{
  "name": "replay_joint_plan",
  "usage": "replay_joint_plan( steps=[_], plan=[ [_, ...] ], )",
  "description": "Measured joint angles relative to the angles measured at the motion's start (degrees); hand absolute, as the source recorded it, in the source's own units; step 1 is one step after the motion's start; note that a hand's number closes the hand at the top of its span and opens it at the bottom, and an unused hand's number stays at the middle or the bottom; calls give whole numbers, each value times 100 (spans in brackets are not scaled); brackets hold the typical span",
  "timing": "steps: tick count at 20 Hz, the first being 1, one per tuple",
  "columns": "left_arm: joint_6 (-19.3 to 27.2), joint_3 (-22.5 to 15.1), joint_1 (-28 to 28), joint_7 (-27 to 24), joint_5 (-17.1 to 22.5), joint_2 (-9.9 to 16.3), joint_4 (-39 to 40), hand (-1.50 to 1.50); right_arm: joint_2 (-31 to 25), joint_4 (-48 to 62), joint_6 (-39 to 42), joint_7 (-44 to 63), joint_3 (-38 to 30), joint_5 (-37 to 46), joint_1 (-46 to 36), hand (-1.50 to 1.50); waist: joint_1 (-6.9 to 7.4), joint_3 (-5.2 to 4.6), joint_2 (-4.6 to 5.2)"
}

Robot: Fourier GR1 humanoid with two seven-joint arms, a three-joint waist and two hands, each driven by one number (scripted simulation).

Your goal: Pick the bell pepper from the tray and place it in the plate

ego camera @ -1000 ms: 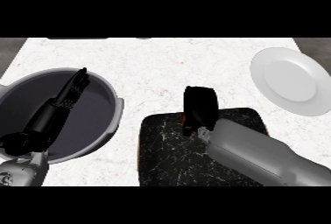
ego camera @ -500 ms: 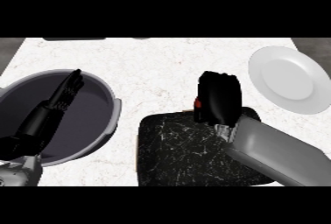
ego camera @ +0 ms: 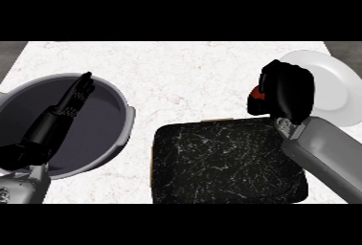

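My right hand (ego camera: 286, 93) is curled round a red bell pepper (ego camera: 258, 94), of which only a small patch shows at the hand's left side. The hand hangs above the counter between the black speckled tray (ego camera: 222, 165) and the white plate (ego camera: 331, 86), overlapping the plate's left rim. The tray sits at the lower middle with nothing on it. My left hand (ego camera: 71, 103) rests open at the left, fingers straight and pointing up over the grey pot.
A large grey pot (ego camera: 120, 103) stands at the left under my left forearm. The white marble counter (ego camera: 184, 72) stretches across the back. The counter's dark edges show at the far left and right corners.
My right hand has lifted the bell pepper off the tray and carried it up and to the right, reaching the plate's left rim. The left hand has stayed still.
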Motion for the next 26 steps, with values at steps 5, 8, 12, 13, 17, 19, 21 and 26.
replay_joint_plan(
  steps=[5, 8, 12, 13, 17, 19, 21, 26],
  plan=[
    [-63, -17, 33, -78, -76, -89, 19, 0, -140, 324, -298, -468, -757, 63, 360, 150, 55, 2, 16],
    [-96, 6, 9, -70, -113, -107, 29, 0, -153, 746, -681, -852, -1221, 42, 501, 150, 83, 3, 27],
    [-162, 33, 2, 28, -106, -148, -99, 0, -189, 1519, -1127, -1538, -1784, 2, 547, 150, 125, 4, 34],
    [-170, 35, -63, 4, -132, -175, -30, 0, -129, 1842, -1261, -1745, -1888, 5, 496, 150, 137, 4, 41],
    [-165, -27, -31, -52, -245, -320, 15, 0, -95, 2839, -1580, -2518, -2295, -58, 479, 150, 159, 4, 49],
    [-177, -6, -89, 5, -259, -341, 15, 0, -34, 3348, -1629, -2892, -2504, -207, 434, 150, 172, 5, 54],
    [-207, -15, -62, -9, -280, -356, 1, 0, 31, 3839, -1578, -3154, -2750, -424, 323, 150, 199, 8, 62],
    [-202, -42, -115, -45, -364, -431, 13, 0, 151, 5153, -1460, -3767, -3279, -822, 81, -150, 275, 13, 96]
  ],
)
